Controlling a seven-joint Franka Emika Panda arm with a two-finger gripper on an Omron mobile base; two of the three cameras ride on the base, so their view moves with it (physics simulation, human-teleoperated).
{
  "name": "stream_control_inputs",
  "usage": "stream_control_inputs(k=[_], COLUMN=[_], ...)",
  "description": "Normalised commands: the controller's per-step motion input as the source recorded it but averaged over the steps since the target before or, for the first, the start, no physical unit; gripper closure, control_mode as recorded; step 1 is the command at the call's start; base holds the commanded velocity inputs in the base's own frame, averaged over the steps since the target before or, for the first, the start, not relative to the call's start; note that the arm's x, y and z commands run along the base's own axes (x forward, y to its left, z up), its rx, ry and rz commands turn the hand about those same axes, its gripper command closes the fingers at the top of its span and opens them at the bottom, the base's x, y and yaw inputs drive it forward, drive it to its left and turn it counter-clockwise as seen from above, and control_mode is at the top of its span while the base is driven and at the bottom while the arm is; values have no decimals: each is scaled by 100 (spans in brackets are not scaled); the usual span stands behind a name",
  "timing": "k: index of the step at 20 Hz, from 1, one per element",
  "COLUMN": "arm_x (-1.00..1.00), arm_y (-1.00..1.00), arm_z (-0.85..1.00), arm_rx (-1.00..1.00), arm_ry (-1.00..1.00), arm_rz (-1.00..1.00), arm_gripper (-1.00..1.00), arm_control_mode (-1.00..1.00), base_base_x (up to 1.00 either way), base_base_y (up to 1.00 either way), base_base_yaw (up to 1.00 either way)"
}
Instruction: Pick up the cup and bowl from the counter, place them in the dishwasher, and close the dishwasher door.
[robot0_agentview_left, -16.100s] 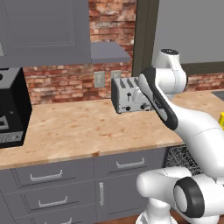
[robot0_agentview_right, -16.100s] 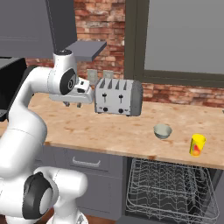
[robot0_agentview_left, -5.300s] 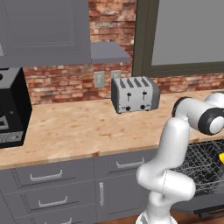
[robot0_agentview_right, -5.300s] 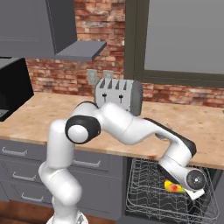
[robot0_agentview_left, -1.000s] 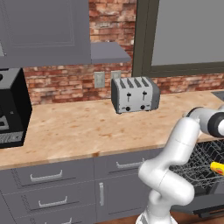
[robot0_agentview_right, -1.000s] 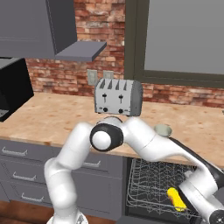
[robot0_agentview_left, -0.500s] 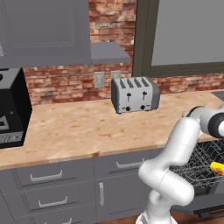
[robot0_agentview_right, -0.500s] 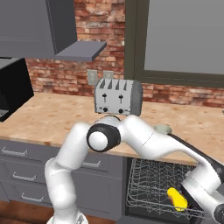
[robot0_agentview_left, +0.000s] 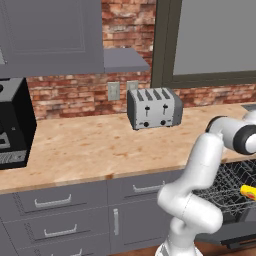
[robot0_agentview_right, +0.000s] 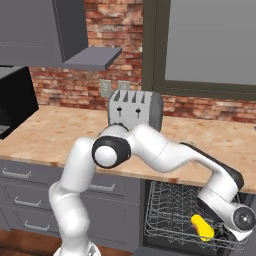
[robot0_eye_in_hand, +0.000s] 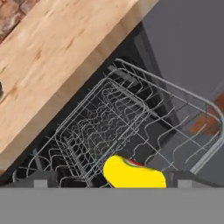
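The yellow cup (robot0_agentview_right: 202, 227) lies on its side near the middle of the dishwasher (robot0_agentview_right: 190, 215) rack's front, just under the gripper (robot0_eye_in_hand: 113, 177) with its jaws spread wide.

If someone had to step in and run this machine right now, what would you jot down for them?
Gripper: open, holding nothing, low over the pulled-out wire rack.
Cup: yellow, lying on its side in the dishwasher rack, just below the finger tips.
Bowl: not seen from this spot; check the counter near the dishwasher.
Toaster stands at the back of the counter, not part of the job.
Done: cup is in the rack.
Left: fetch the bowl, put it in the rack, close the dishwasher door.
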Motion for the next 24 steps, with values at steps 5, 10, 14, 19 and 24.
stream_control_inputs(k=[5,10,14,19,24], arm_x=[18,5,1,34,46], arm_y=[-1,4,30,45,56], arm_z=[27,42,43,20,10], arm_rx=[55,14,-9,-16,-18], arm_ry=[23,17,10,2,1], arm_rz=[-4,-5,-6,-1,0], arm_gripper=[-100,-100,-100,-100,-100], arm_control_mode=[-100,-100,-100,-100,-100], base_base_x=[0,0,0,0,0], base_base_y=[0,0,0,0,0], base_base_yaw=[0,0,0,0,0])
